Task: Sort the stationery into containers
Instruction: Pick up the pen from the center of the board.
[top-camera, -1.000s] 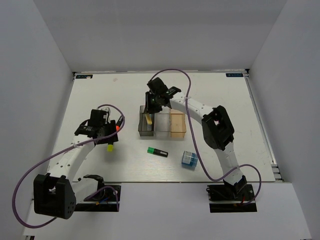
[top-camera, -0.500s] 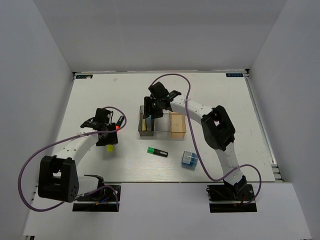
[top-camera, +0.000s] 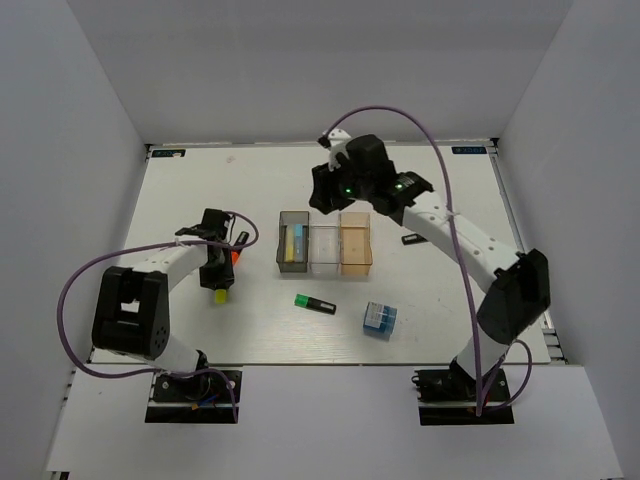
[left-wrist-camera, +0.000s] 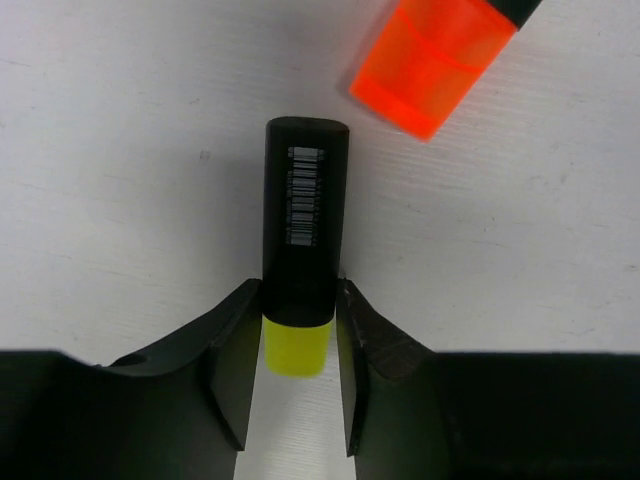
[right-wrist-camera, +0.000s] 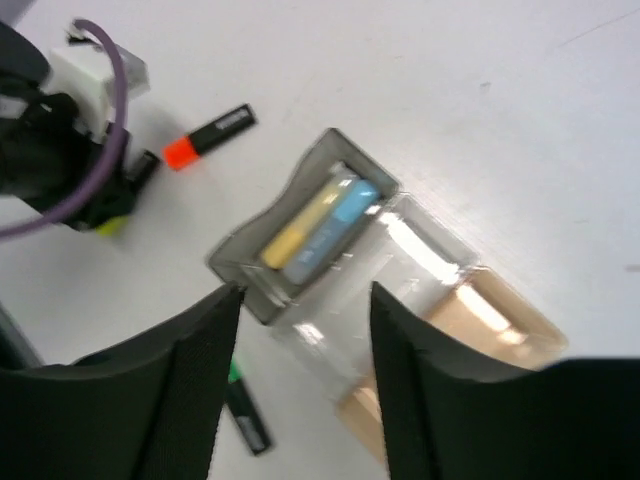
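Yellow-capped marker (left-wrist-camera: 305, 250) lies flat on the table (left-wrist-camera: 120, 150), its long axis running 12 to 6 o'clock in my left wrist view, cap at 6. My left gripper (left-wrist-camera: 298, 305) straddles the cap end, fingers pressed against both sides. An orange-capped marker (left-wrist-camera: 432, 60) lies near at 1 o'clock. From above, the grey bin (top-camera: 292, 243) sits at 2 o'clock; my right gripper (right-wrist-camera: 305, 295) hangs spread and empty near it.

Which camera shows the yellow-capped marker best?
The left wrist view: the yellow marker fills it, barcode and cap clear, between the fingers of the left gripper. The top view shows it tiny; the right wrist view shows only a blurry yellow speck.
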